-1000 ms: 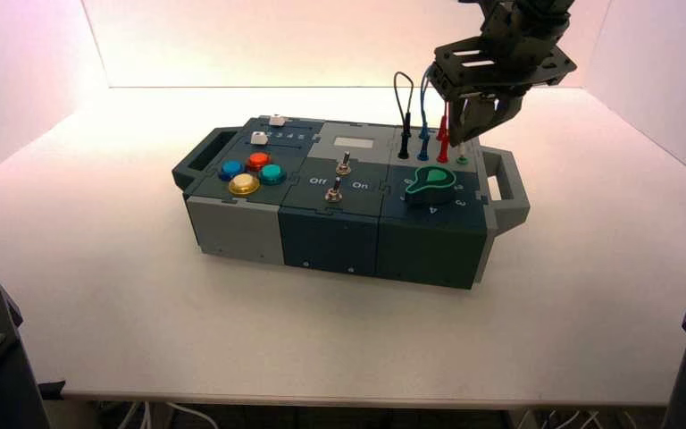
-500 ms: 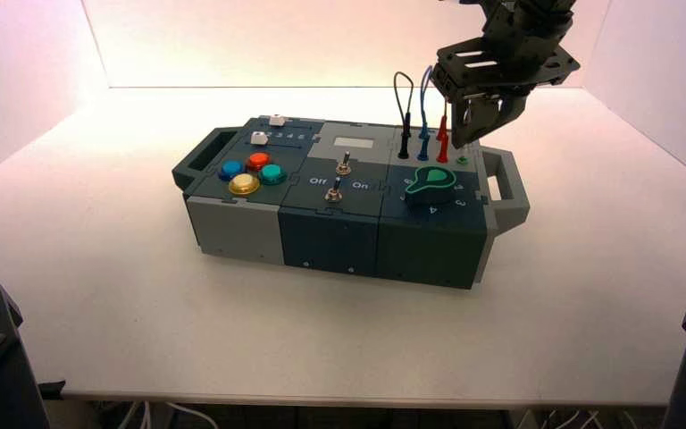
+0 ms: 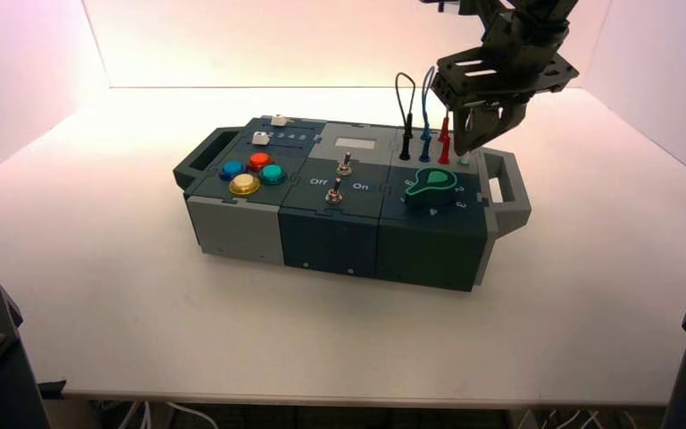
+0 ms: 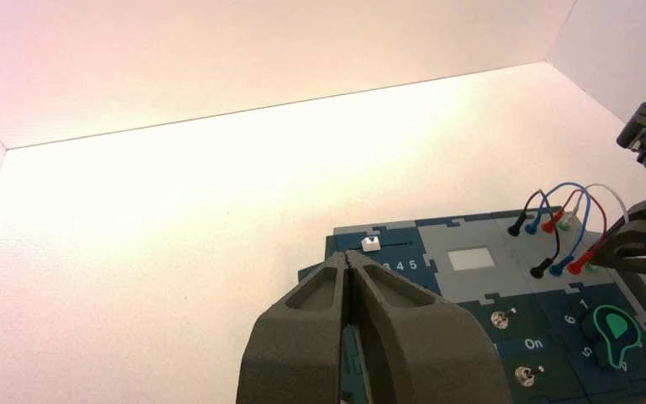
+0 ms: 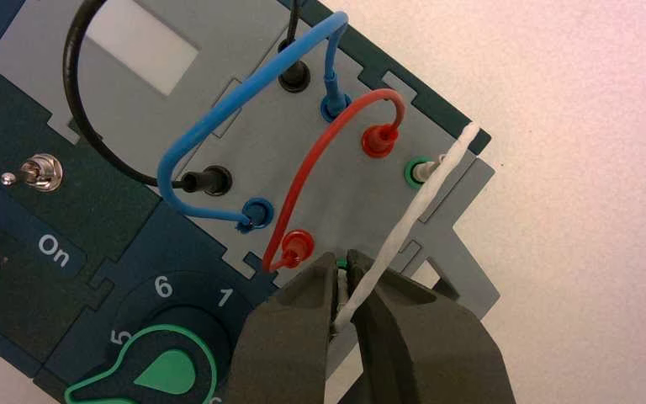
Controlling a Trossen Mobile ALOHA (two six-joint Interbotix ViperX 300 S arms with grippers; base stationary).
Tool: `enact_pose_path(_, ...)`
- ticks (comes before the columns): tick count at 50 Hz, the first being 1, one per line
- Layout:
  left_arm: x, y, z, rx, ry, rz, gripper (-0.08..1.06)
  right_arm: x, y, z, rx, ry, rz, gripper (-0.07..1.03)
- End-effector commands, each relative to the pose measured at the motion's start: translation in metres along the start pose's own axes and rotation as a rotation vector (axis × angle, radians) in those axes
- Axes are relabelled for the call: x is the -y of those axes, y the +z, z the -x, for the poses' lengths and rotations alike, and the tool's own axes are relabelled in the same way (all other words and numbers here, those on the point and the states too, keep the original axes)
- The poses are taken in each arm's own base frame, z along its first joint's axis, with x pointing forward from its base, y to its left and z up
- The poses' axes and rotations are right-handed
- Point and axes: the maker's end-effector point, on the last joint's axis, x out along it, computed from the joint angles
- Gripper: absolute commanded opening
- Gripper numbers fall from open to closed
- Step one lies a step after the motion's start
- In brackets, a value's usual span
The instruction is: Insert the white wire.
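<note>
The white wire (image 5: 421, 204) has one end plugged into the far green socket (image 5: 418, 172) on the box's grey wire panel (image 5: 244, 151). It runs slack to my right gripper (image 5: 341, 259), which is shut on its free white plug. The plug sits right over the near green socket (image 5: 344, 263), beside the red plug (image 5: 297, 245); how deep it sits is hidden by the fingers. From above, the right gripper (image 3: 467, 148) points down at the box's back right corner. My left gripper (image 4: 349, 259) is shut on nothing, held off to the box's left side.
Red (image 5: 328, 139), blue (image 5: 219, 126) and black (image 5: 74, 101) wires loop over the same panel, close to the right fingers. The green knob (image 3: 430, 183) lies just in front of them, with two toggle switches (image 3: 339, 177) and coloured buttons (image 3: 250, 172) further left. The right handle (image 3: 506, 188) is alongside.
My right gripper has shifted slightly right and down with the white plug. The near green socket, visible before, is now covered by the plug.
</note>
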Motion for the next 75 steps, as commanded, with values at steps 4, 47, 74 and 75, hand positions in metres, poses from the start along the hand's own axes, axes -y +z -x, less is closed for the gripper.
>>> enact_pose_path(4, 0.001, 0.014, 0.002, 0.036, -0.005, -0.001, -0.03, 0.001, -0.008, -0.01, -0.046, -0.003, -0.002, -0.03)
enact_pose_path(47, 0.001, 0.015, 0.004, 0.044, -0.006, -0.001, -0.03, 0.0, 0.016, 0.027, -0.031, -0.003, -0.008, 0.33)
enact_pose_path(74, 0.001, 0.007, -0.004, -0.003, -0.002, 0.0, -0.03, 0.0, 0.02, 0.056, -0.006, -0.003, -0.005, 0.33)
enact_pose_path(75, 0.001, 0.006, -0.005, -0.006, -0.002, 0.0, -0.03, 0.0, 0.02, 0.055, -0.008, -0.003, -0.005, 0.33)
